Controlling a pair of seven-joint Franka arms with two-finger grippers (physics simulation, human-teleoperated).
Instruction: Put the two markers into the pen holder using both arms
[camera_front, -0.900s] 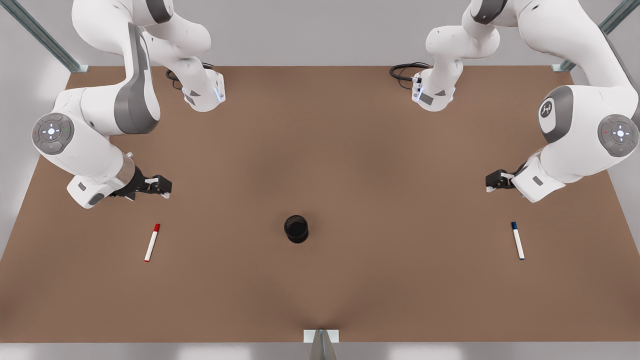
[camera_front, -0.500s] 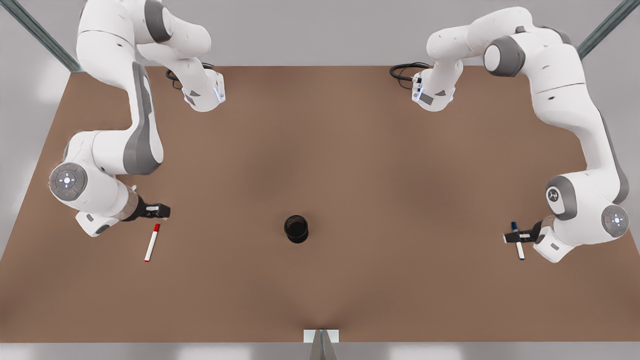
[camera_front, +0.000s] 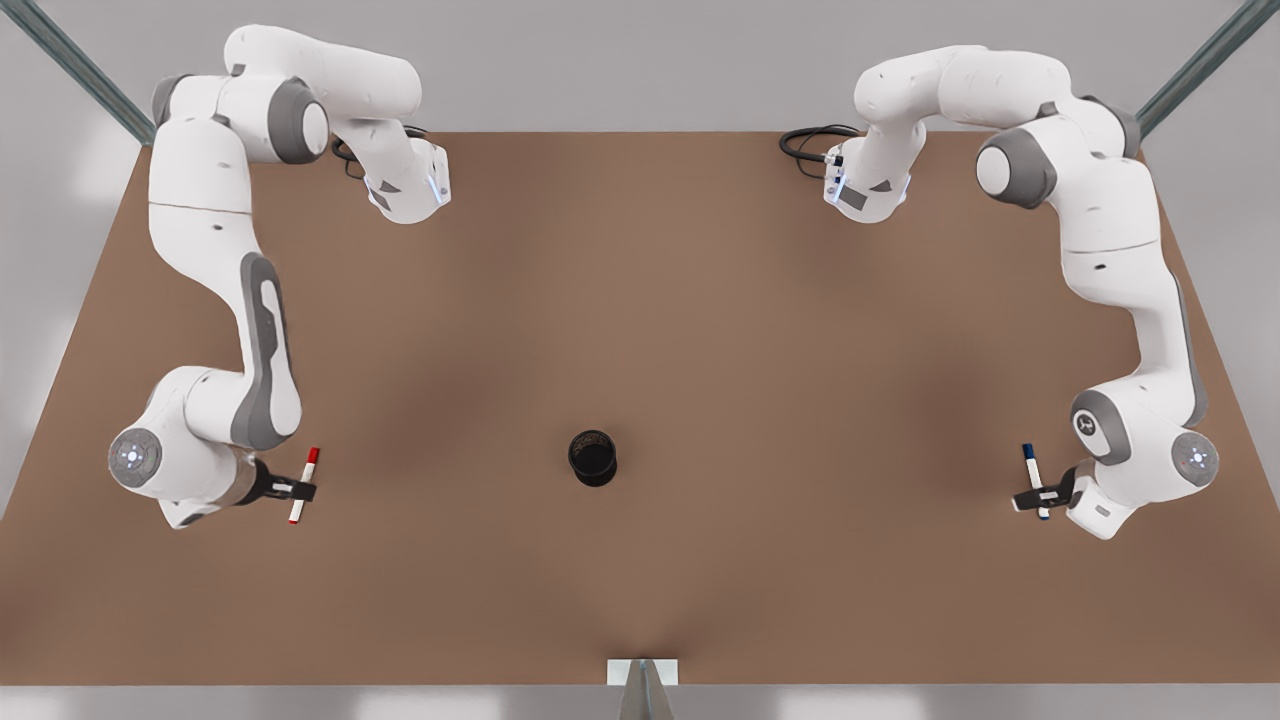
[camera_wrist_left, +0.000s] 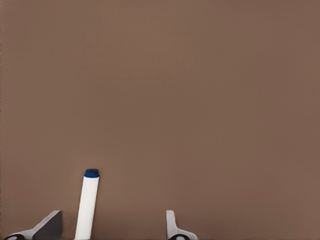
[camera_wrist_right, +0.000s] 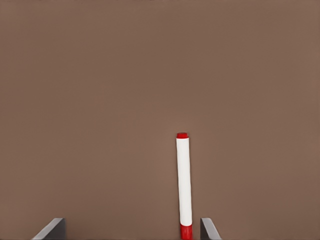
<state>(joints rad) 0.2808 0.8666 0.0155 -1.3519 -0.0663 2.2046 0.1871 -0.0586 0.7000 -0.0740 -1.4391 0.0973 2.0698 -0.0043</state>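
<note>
Both grippers are spread open: left gripper (camera_front: 1030, 497) straddles the blue marker (camera_front: 1035, 481), right gripper (camera_front: 300, 490) straddles the red marker (camera_front: 304, 485). Each marker lies flat, cap pointing away from the front edge of the table (camera_front: 640, 300).

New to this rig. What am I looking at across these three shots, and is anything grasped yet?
It is a simulated scene: two white jointed robot arms, each ending in a black two-finger gripper, over a brown table.

The front view looks down on the whole table from a camera off the arms. The other two pictures come from cameras on the arms' wrists, looking past the fingertips.

Three things lie on the table: a black pen holder in the middle, a red marker on the front view's left and a blue marker on its right.

The left wrist view shows the blue marker, so the left gripper is the one on the front view's right; the right gripper is at the red marker. Each gripper is open with its marker lying between the fingers, so nothing is grasped yet.
</note>
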